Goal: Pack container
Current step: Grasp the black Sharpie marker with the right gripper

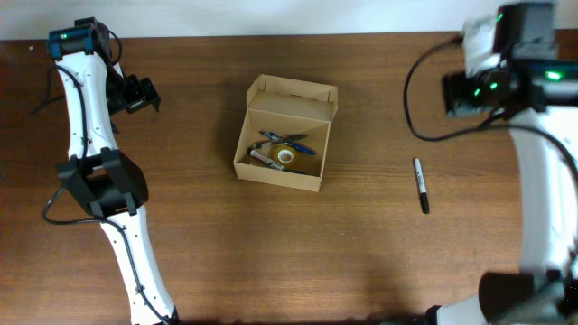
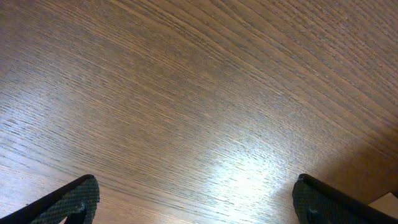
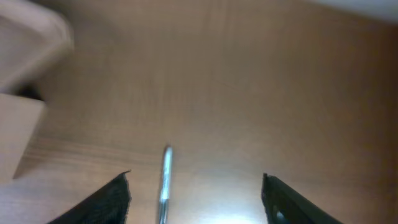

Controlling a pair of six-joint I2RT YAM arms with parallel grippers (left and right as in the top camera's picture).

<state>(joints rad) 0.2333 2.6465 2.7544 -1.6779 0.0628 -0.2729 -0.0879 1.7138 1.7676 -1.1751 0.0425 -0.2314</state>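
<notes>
- On the left, the left gripper (image 2: 199,210) hangs over bare wood, its fingers spread wide with nothing between them. The small tan cardboard box (image 1: 275,174) sits well apart from it, toward the table's middle, with its hinged flap lid (image 1: 293,97) standing open.
- Inside the box lie blue pens (image 1: 291,140) and a pale roll of tape (image 1: 284,156), so by the look of it most of the packing is done.
- Between the box and the right arm, a slim black marker pen (image 1: 421,185) lies alone on the table.
- The right gripper (image 3: 196,205) is above that marker, fingers apart and empty. Its wrist view is blurred, but the pen shows nearer one finger than the other.
- To do this well, centre the gap over the barrel, come down square across it, and close at mid-length so it cannot pivot.
- The brown wood-grain table (image 1: 361,262) shows a patch of glare, and a pale wall (image 1: 271,13) runs along its far edge.
</notes>
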